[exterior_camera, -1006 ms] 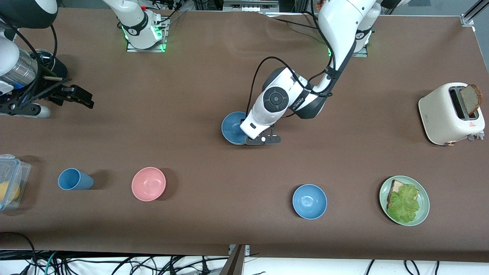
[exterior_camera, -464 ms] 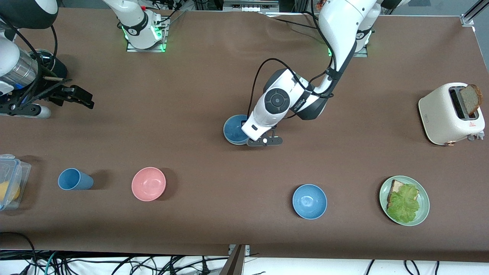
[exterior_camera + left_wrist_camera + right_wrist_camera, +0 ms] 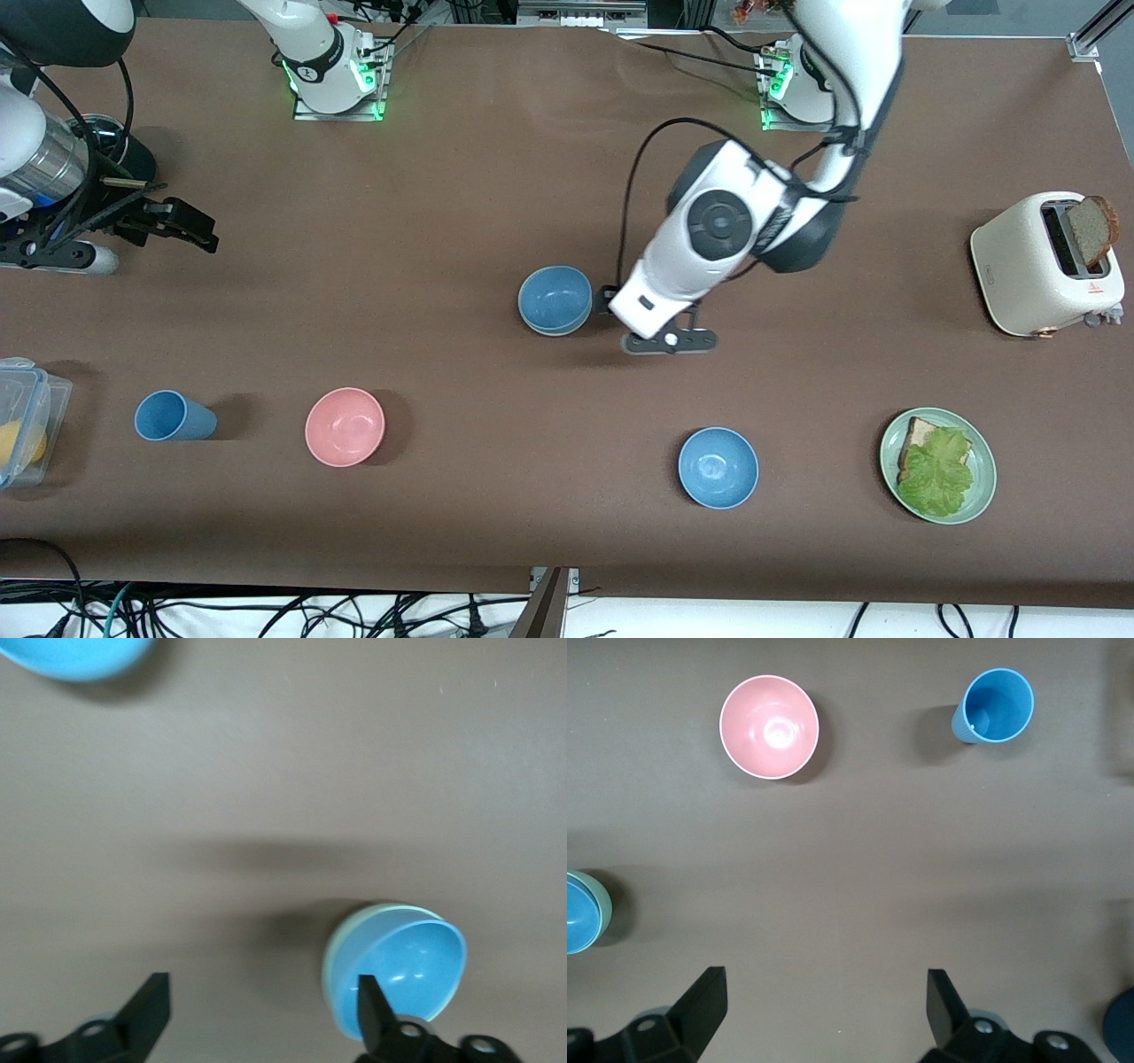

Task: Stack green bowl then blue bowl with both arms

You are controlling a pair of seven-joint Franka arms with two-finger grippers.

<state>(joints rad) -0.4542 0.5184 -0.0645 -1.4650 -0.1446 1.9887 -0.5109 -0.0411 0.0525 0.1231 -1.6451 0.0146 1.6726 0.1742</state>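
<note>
The blue bowl [image 3: 555, 299] sits nested in the green bowl near the table's middle. Only the green bowl's pale rim [image 3: 330, 958] shows around the blue bowl [image 3: 407, 967] in the left wrist view. My left gripper [image 3: 654, 330] is open and empty, raised over bare table beside the stack, toward the left arm's end. In its own view the left gripper [image 3: 261, 1005] has its jaws wide apart, one fingertip [image 3: 372, 1010] overlapping the bowl's edge. My right gripper [image 3: 173, 223] waits open and empty at the right arm's end, and its own view [image 3: 827, 1001] shows bare table between the jaws.
A brighter sky-blue bowl [image 3: 718, 467], a pink bowl [image 3: 345, 426] and a blue cup [image 3: 173, 416] stand nearer the front camera. A green plate [image 3: 982, 461] with toast and lettuce and a toaster [image 3: 1045, 264] are at the left arm's end. A plastic box [image 3: 22, 416] is at the right arm's end.
My left gripper has let go of the blue bowl and moved away from it toward the left arm's end. The blue bowl stays in the green bowl. The right arm has not moved.
</note>
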